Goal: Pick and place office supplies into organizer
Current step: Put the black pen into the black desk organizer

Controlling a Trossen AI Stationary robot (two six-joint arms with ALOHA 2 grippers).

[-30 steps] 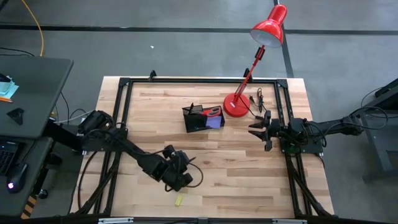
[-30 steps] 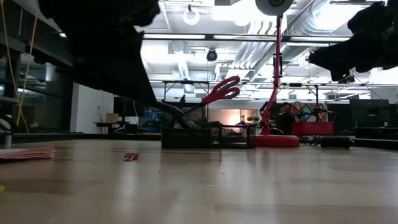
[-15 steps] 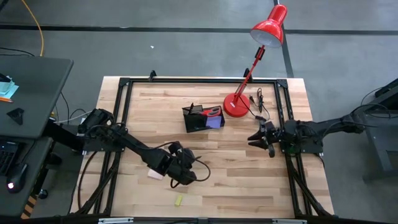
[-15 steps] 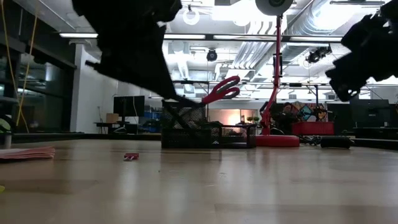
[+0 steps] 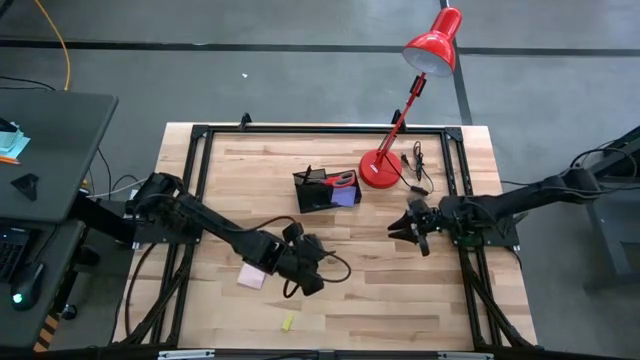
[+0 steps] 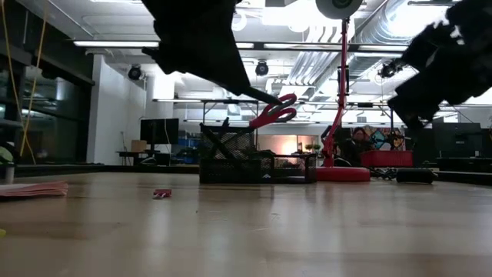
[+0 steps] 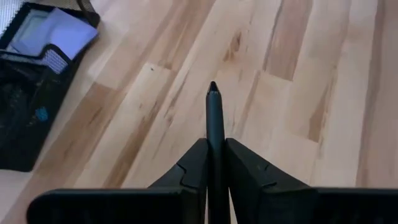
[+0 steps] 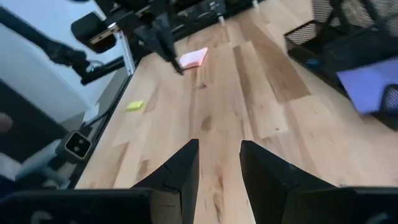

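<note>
My left gripper (image 5: 308, 276) hovers over the table's middle, near the near edge, shut on a slim black pen (image 7: 214, 118). The black mesh organizer (image 5: 318, 193) stands farther off, before the red lamp; red-handled scissors (image 5: 341, 180) and a purple sticky pad (image 5: 347, 197) are in it. A pink sticky pad (image 5: 250, 276) lies flat on the wood left of the left gripper. A tiny yellow piece (image 5: 288, 322) lies by the near edge. My right gripper (image 5: 408, 229) hangs open over the table's right part, touching nothing. My left gripper pinches the pen's lower shaft (image 7: 214, 148) between its two fingers (image 7: 194, 163). The pen lies along the fingers and sticks out ahead of them, its tip (image 7: 213, 87) free. It is lifted clear of the table, as the low view shows the arm (image 6: 201, 38) high above the wood.
The red desk lamp (image 5: 381, 168) stands on its round base right of the organizer, its head beyond the far edge. Cables (image 5: 415, 160) lie beside the base. A small red item (image 6: 161, 194) lies on the wood. Bare wood stretches between the two grippers.
My left gripper has moved toward the table's right and far edge and risen, carrying the pen toward the organizer; the pink pad that it covered now shows. My right gripper has drifted toward the table's left and near edge.
</note>
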